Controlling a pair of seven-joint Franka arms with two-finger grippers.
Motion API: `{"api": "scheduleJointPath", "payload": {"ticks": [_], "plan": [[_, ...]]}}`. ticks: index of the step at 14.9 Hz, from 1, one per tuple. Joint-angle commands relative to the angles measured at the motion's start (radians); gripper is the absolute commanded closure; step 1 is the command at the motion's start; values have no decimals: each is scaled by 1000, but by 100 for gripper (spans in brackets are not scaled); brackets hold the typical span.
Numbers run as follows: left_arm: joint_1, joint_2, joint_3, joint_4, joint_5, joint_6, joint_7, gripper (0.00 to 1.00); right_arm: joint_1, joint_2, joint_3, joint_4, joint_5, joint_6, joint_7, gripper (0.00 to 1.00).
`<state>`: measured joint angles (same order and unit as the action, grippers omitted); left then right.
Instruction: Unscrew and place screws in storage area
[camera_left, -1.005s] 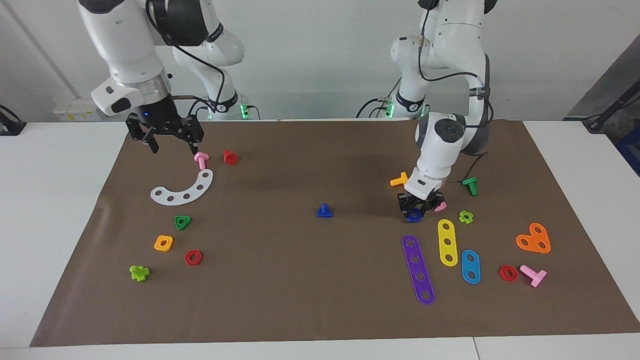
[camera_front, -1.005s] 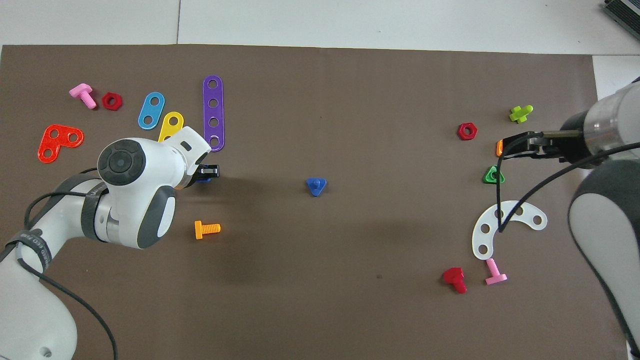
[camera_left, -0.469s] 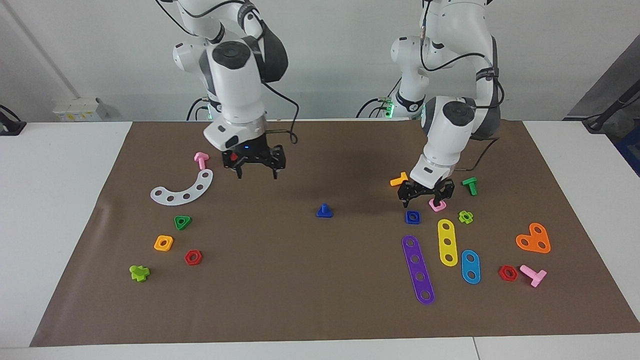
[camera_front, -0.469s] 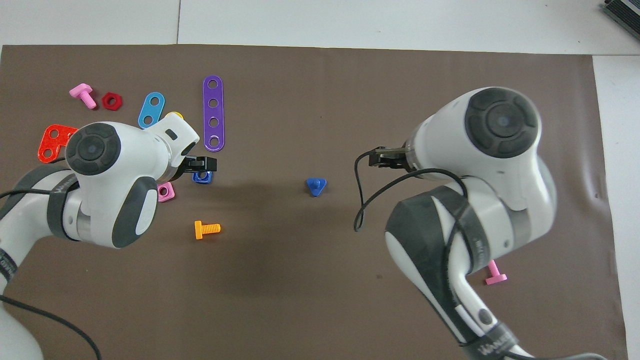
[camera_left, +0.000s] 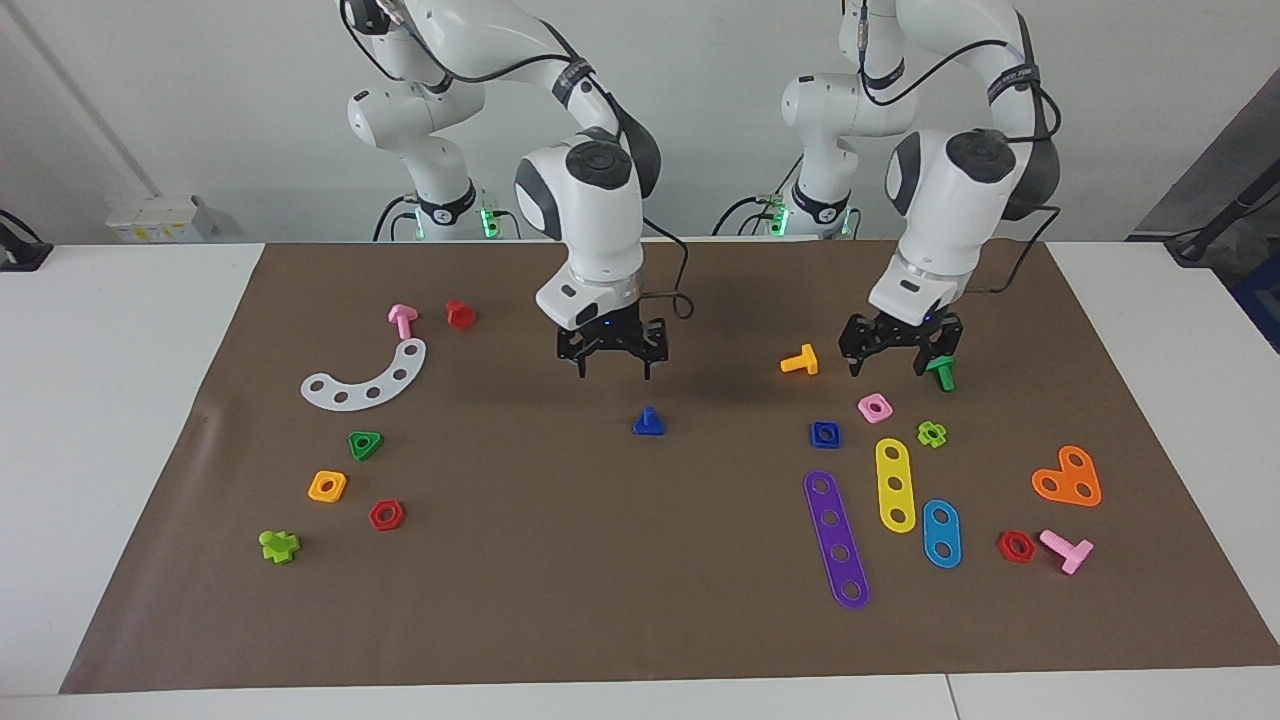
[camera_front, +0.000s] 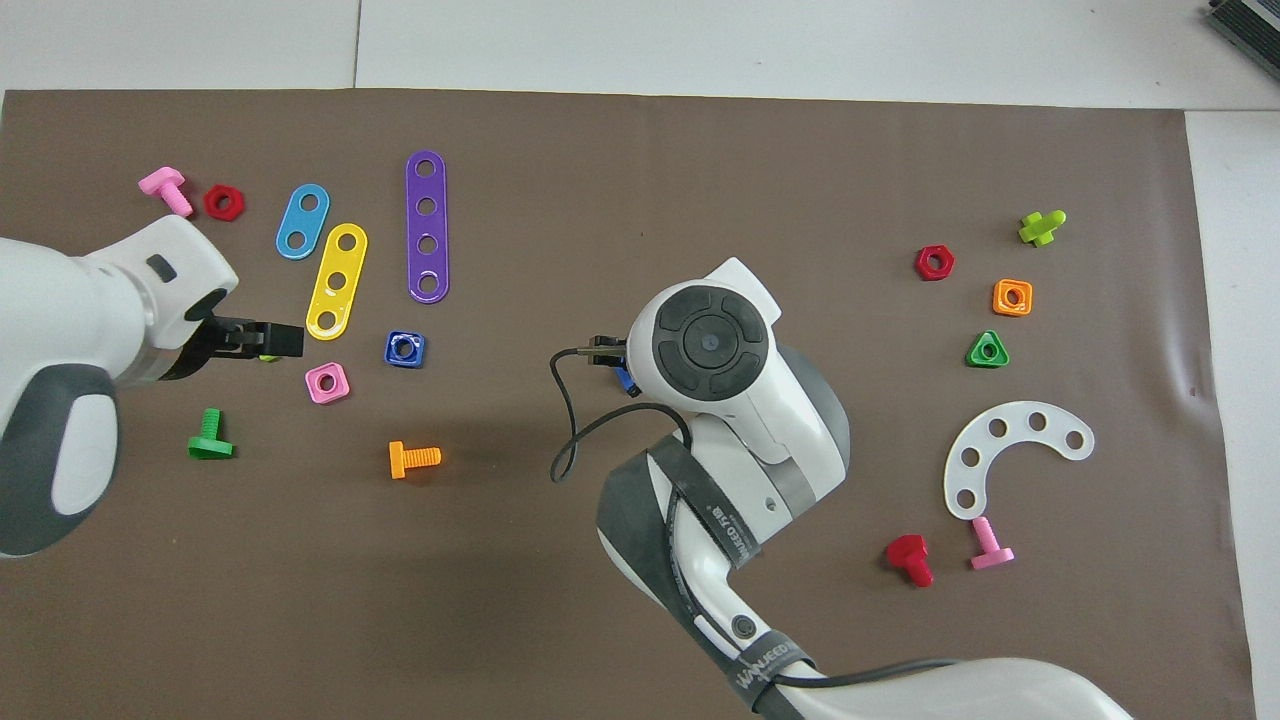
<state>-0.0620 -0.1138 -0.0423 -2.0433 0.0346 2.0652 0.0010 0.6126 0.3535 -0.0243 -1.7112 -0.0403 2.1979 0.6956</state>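
blue bolt (camera_left: 649, 423) stands head-down mid-tabletop, well clear of every edge, right pincer (camera_left: 611, 368) hanging wide open just above it. a skewed descent could tip it or nudge it away. blue nut (camera_left: 826, 434) rests by the pink nut (camera_left: 875, 407), toward the left arm's end. left pincer (camera_left: 898, 364), open and empty, hangs near the green bolt (camera_left: 941, 372), crowded there.

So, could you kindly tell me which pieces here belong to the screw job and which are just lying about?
Part of the job:
- blue bolt, under the right gripper
- blue square nut
- left gripper
- brown paper sheet

Lying about:
- pink square nut
- orange bolt
- purple strip
- white curved strip
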Motion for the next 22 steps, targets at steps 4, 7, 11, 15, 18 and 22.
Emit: {"api": "scheduleJointPath", "payload": {"ticks": [4, 7, 11, 15, 18, 22], "plan": [[93, -4, -8, 245, 10, -241, 157, 0, 32, 176, -5, 125, -62, 22, 28, 3], [88, 78, -11, 456, 8, -399, 157, 0, 42, 185, -5, 95, -59, 43, 30, 23], [87, 100, -11, 534, -5, -496, 157, 0, 49, 185, -5, 62, -59, 60, 28, 64], [88, 85, -11, 506, -21, -488, 148, 0, 50, 183, -5, 62, -58, 54, 27, 64], [93, 86, -10, 506, -55, -487, 142, 0, 50, 183, -5, 62, -56, 57, 27, 100], [94, 77, -8, 486, -47, -502, 140, 0, 49, 177, -5, 78, -49, 39, 36, 100]]}}
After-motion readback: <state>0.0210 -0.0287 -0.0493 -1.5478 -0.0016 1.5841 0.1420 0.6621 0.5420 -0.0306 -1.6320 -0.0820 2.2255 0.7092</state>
